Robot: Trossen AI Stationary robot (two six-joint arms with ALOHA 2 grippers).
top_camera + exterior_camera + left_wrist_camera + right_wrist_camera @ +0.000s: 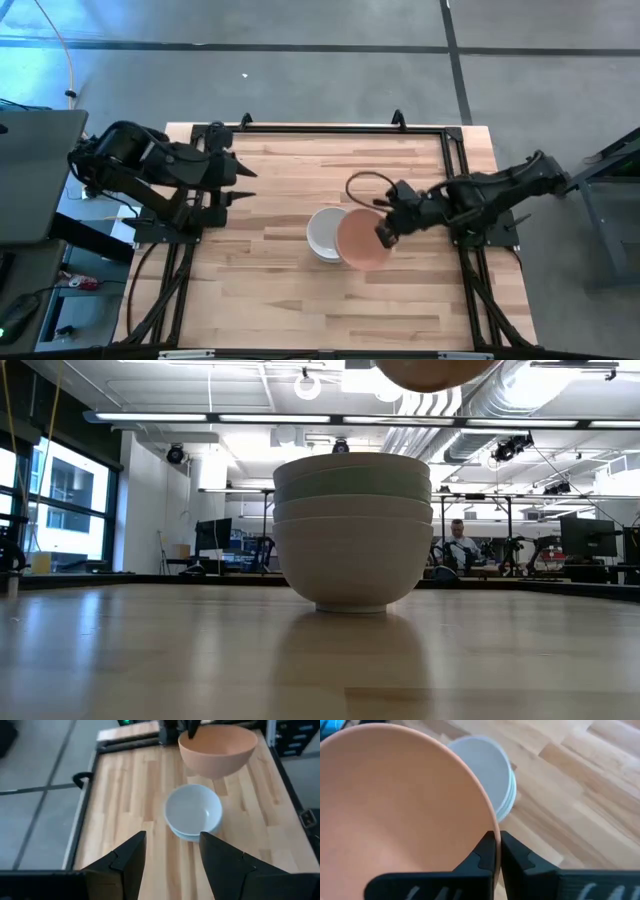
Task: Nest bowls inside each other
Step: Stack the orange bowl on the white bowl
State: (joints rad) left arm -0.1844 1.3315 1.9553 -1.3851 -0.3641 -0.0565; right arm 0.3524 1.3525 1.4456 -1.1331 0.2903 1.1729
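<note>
Item: salmon-orange bowl (362, 240), held aloft in my right gripper (385, 232), fingers pinched together on its rim. It hung above the table (270, 290), off to one side of the stack of bowls (325, 233) and overlapping it only partly in the high view.

Risks, as I judged them:
- Grip was on a thin rim edge only; the bowl could have pivoted or slipped out if I tilted or moved sharply.
- Bowl was not centred over the stack; released there, it would likely have struck the stack's rim, landed askew, or pushed the stack across the smooth wood.
- The stack was already several bowls tall, so a sideways knock could have shifted it.

Condition of item: plain, round, matte, no visible marks; interior empty.

Stack: near table centre, white bowl at the bottom, a pale green band among the layers, seated level in the low view.

Left gripper (170, 852): spread apart, empty, still moving near the table's left edge, facing the stack.
</note>
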